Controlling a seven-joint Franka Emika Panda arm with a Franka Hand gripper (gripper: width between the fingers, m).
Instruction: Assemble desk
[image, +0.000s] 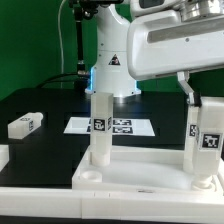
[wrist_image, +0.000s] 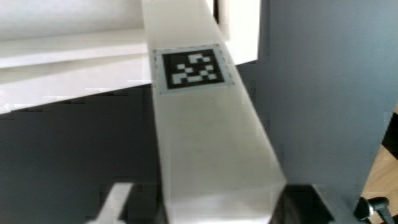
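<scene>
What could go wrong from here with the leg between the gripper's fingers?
1. The leg stands at the tabletop's corner; if it is not fully seated, it may tip when the gripper withdraws.
2. Twisting or pushing it could shift the tabletop and disturb the other upright legs.

Two upright legs (image: 100, 125) flank open gap; loose leg (image: 25, 124) well aside.

Exterior view: tabletop (image: 130, 178) sat at 6 o'clock, first leg (image: 100, 130) upright on its 10 o'clock corner, second leg (image: 207, 140) at its 3. Behind it at 12 lay the marker board (image: 135, 127), loose leg (image: 25, 124) at the board's 9.
</scene>
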